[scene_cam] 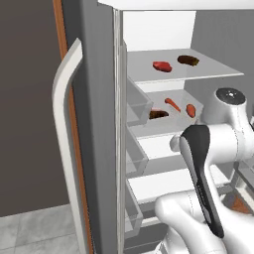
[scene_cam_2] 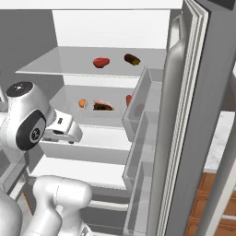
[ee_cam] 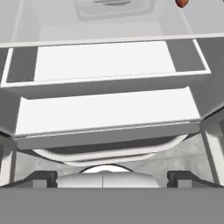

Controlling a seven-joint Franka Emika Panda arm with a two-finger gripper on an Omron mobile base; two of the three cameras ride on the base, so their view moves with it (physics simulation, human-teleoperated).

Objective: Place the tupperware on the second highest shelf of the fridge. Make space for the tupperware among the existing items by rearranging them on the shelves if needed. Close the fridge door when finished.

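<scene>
The tupperware (scene_cam: 177,115) (scene_cam_2: 109,109), a translucent tray with a pink and a dark brown piece, rests on the second highest shelf (scene_cam: 163,129) (scene_cam_2: 69,98) of the open fridge (scene_cam: 99,99). Orange-red lumps (scene_cam: 190,110) (scene_cam_2: 82,103) lie beside it. A red lump (scene_cam: 162,66) (scene_cam_2: 101,62) and a dark brown lump (scene_cam: 188,60) (scene_cam_2: 132,59) sit on the top shelf (scene_cam: 213,69). My gripper (ee_cam: 112,179) is open and empty, in front of that second shelf. In the hand view the tupperware (ee_cam: 105,9) shows from above on the glass.
Both doors stand open: the left door with its pale handle (scene_cam: 63,149) and grey bins (scene_cam: 138,106), the right door's bins (scene_cam_2: 143,115) close to my arm. Lower white shelves (ee_cam: 105,109) and a curved drawer handle (ee_cam: 109,153) lie ahead of the hand.
</scene>
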